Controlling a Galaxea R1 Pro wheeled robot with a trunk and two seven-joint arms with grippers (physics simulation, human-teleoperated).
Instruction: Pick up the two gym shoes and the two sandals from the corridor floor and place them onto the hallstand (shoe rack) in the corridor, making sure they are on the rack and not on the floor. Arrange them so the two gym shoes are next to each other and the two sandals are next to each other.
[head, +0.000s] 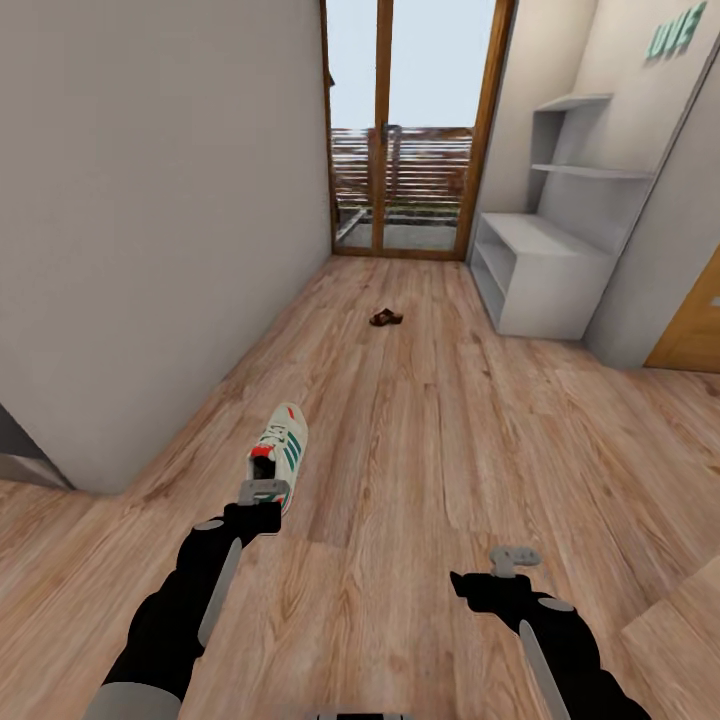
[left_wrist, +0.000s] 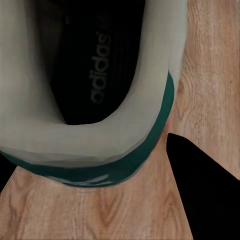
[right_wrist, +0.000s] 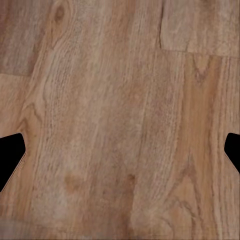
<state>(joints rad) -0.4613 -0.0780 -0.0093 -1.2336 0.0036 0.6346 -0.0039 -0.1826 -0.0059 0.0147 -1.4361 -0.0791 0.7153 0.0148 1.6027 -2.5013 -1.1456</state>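
1. Head view: high vantage, angled forward and down along the corridor floor (head: 430, 440) toward the far glass door (head: 410, 130); hallstand (head: 540, 270) far right.
2. Left wrist view: very close, looking into the gym shoe (left_wrist: 100, 75), near left in the head view (head: 279, 450).
3. Right wrist view: close, facing straight down at floor planks (right_wrist: 120, 120), near right.

Even daylight, soft blurry renders

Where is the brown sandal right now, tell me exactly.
In the head view the sandal lies on the corridor floor far ahead, near the glass door, left of the hallstand and well beyond the gym shoe.
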